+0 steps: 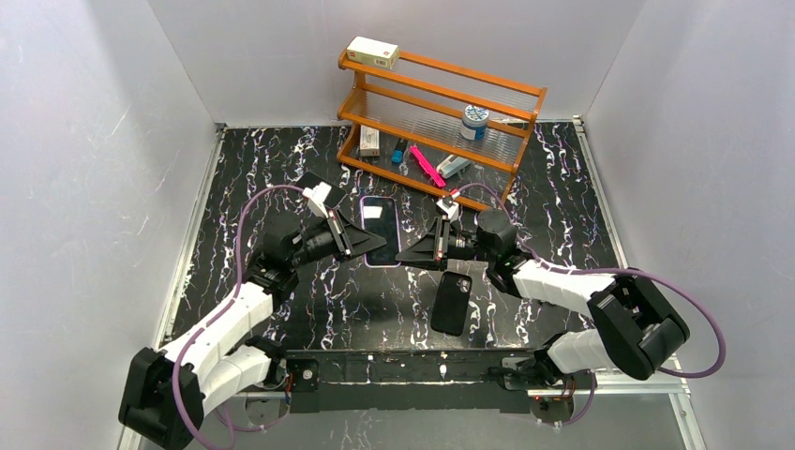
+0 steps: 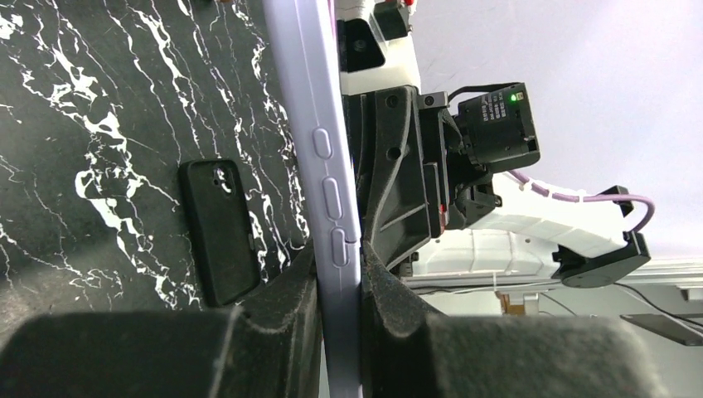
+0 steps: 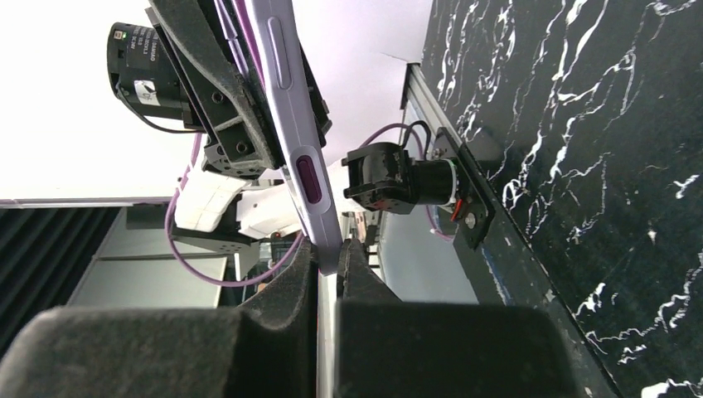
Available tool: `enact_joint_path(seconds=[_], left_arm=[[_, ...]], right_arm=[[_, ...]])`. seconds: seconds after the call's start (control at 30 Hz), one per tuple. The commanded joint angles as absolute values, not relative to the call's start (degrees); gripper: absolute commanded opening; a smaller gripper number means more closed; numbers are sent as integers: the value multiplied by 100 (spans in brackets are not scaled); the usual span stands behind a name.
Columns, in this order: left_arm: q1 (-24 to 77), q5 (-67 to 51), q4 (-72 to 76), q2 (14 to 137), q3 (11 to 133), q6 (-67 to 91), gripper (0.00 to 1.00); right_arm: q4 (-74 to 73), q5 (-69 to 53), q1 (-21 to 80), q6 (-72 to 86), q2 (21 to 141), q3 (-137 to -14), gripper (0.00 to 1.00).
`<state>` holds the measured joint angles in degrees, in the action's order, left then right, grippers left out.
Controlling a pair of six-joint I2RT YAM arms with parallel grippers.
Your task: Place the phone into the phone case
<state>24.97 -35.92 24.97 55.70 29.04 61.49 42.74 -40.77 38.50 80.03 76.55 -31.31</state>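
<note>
Only my left gripper holds the lavender-edged phone with a dark glossy face at the table's middle. My left gripper is shut on its left long edge, beside the side buttons. My right gripper is shut empty at its right edge near the lower corner. I see no sticker on its face. The phone case is matte black with a camera cutout and lies flat on the table, just below my right gripper. It also shows in the left wrist view. A plain black phone lies behind my left gripper.
A wooden rack stands at the back with a white box on top, a jar on its shelf and a pink item and small things below. White walls close in the black marble table.
</note>
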Motion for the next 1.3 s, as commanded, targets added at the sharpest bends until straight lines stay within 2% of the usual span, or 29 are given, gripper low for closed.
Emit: enact_joint_path(seconds=[0.0,0.1,0.17,0.23,0.27,0.53,0.7,0.9,1.0,1.27], left_arm=[[2514,-3626,1729,5302,3105,4854,0],[2507,-3994,2226,5308,3037,5348,0],[2511,-4184,2578,5302,2971,5661,0],[2507,-4480,2902,5289,2945,5857,0],[2513,-4611,2974,5272,2958,5909,0],[2514,-5334,3314,5175,2927,5911,0],[2522,-5681,3568,5187,2929,5985,0],[2540,-5833,3651,5170,2865,6014,0],[2551,-5872,3678,5181,2785,5995,0],[2558,-5994,3689,5275,2677,6029,0]], right_arm=[[5666,-4177,3868,9072,7645,-3081,1],[4966,-4104,3867,8463,7411,-3227,22],[4254,-3927,3872,7866,7125,-3363,41],[3484,-3691,3871,7340,6873,-3552,63],[3210,-3638,3863,7132,6784,-3660,69],[1813,-3463,3742,5995,6406,-4337,98],[1426,-3552,3676,5645,6505,-4807,99],[1790,-4020,3528,5722,6656,-4896,96],[2059,-4130,3515,5822,6739,-4858,89],[2501,-4337,3490,6064,6984,-4877,62]])
